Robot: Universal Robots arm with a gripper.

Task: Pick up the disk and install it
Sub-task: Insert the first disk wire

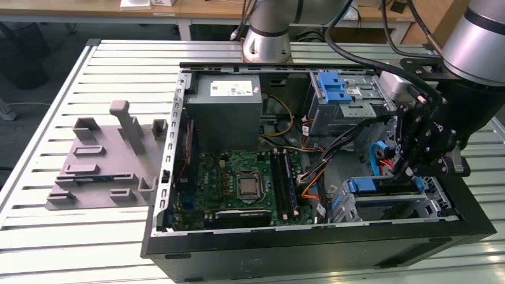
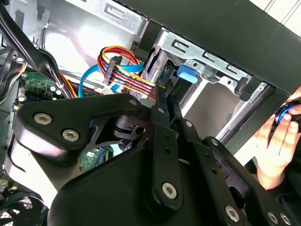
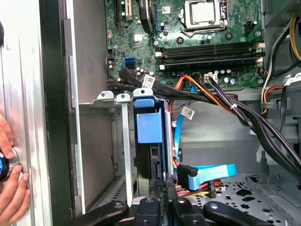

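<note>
The flat silver disk with blue plastic side rails point(image 3: 149, 136) was seen standing edge-on in the grey metal drive cage point(image 3: 109, 141) at the front of the open black computer case point(image 1: 316, 254), so it was judged largely seated, with the last of the insertion perhaps left. The black claw point(image 1: 406, 174) was lowered to the disk's rear edge; it was clenched on it. A hand point(image 2: 277, 146) was rested outside the case wall. No writing was legible; the white sticker on the grey power-supply box point(image 1: 227, 103) could not be made out.
</note>
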